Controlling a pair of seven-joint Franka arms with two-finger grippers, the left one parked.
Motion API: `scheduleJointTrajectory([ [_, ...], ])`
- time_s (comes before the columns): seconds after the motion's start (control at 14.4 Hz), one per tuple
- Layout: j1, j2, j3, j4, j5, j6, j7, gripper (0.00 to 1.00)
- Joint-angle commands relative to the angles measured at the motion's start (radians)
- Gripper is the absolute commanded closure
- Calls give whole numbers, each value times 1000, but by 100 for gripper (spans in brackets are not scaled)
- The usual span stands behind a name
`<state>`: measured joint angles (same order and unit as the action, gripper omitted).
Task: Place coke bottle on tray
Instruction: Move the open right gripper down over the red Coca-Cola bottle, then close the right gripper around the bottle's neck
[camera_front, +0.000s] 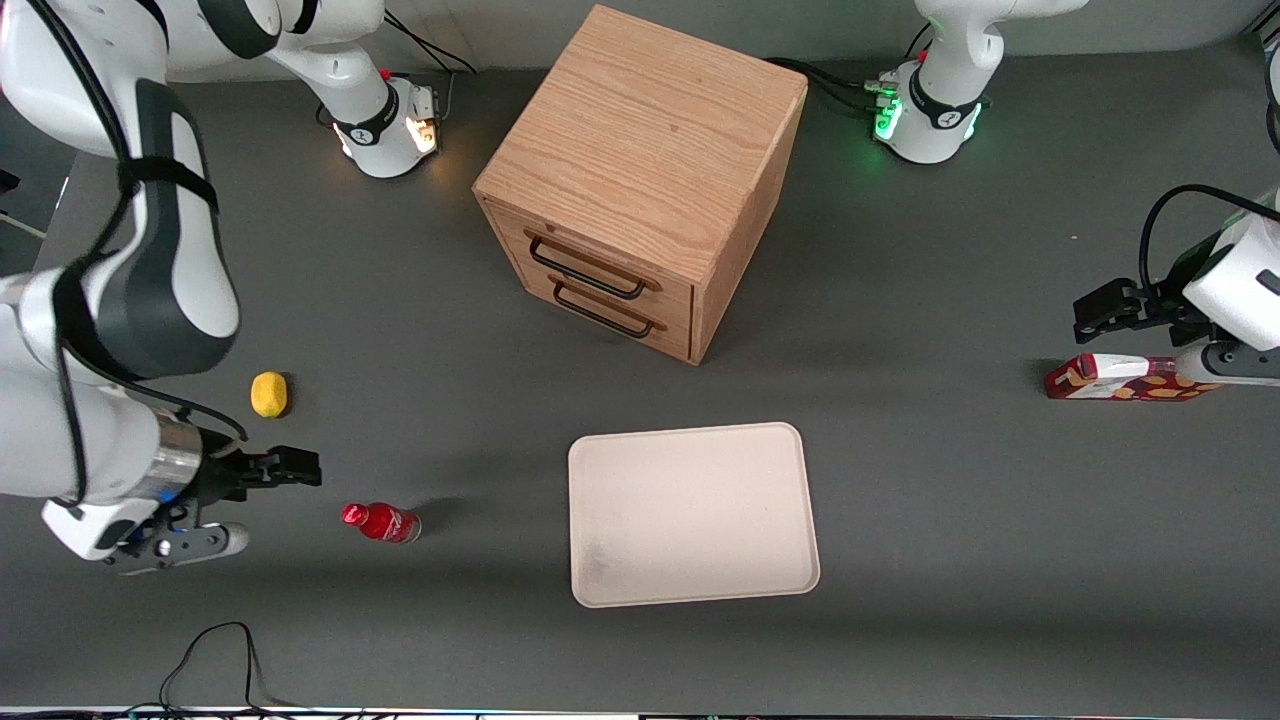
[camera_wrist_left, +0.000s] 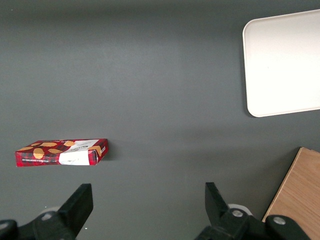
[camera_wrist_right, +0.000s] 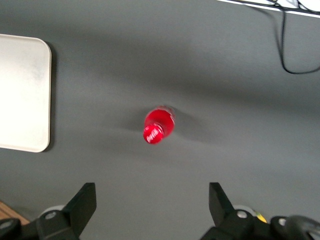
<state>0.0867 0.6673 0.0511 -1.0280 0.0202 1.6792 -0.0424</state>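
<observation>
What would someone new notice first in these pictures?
Probably the wooden drawer cabinet standing mid-table, with the cream tray lying nearer the front camera. The red coke bottle stands toward the working arm's end, beside the open gripper, a yellow lemon close by.

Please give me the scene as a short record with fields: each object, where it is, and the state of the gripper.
coke bottle: standing on the table, apart from the tray, toward the working arm's end
tray: flat on the table, nothing on it, in front of the drawer cabinet
lemon: on the table, farther from the front camera than the bottle
gripper: open, holding nothing, beside the bottle, not touching it
task state: bottle not yet grasped
</observation>
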Motion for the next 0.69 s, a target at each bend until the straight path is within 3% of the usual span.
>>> scheduleJointTrajectory([
  [0.0, 10, 60, 4, 43, -11, 31, -13, 0],
  [0.62, 22, 80, 3, -76, -14, 210, -11, 0],
])
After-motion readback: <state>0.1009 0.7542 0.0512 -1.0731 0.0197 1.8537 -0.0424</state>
